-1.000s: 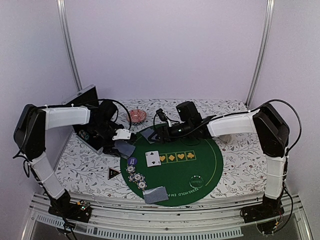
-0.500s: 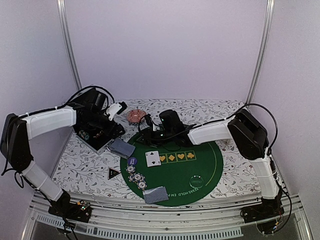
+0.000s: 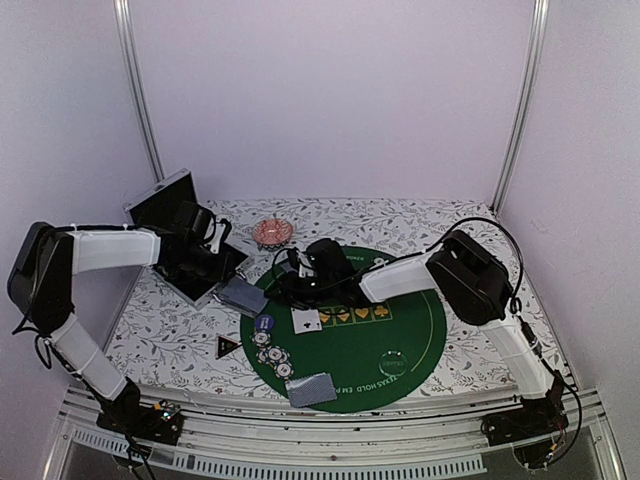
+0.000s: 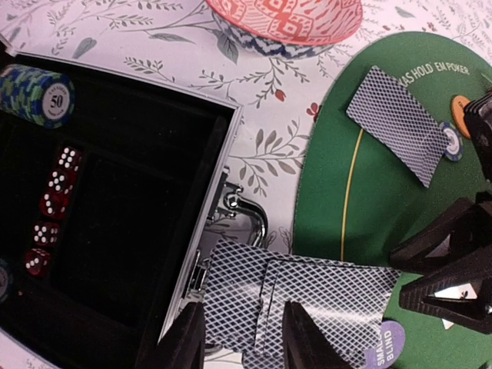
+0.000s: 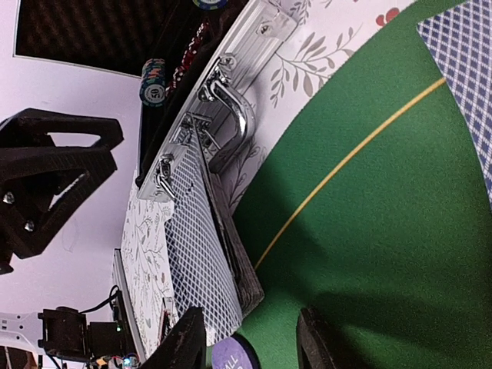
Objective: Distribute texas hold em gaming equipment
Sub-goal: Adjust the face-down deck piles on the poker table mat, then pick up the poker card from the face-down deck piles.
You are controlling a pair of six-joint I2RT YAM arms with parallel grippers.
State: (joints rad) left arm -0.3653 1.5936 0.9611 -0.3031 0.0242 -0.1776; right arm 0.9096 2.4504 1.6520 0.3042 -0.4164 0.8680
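The left arm's shoulder and elbow have dropped and swung toward the left wall. The left gripper (image 3: pixel 210 262), which a second ago hovered just beside the stack of face-down cards (image 3: pixel 243 296) and then lifted toward the back wall, now hangs low over the near edge of the open black case (image 3: pixel 190 278). Its fingers (image 4: pixel 188 342) have drawn closer together, with nothing between them.

The right arm has stretched further left, its elbow lower and nearer the middle of the green mat (image 3: pixel 410 335). The right gripper (image 3: pixel 285 288) has moved from the mat's far edge to just beside the card stack, and its fingers (image 5: pixel 188 338) are also narrower.
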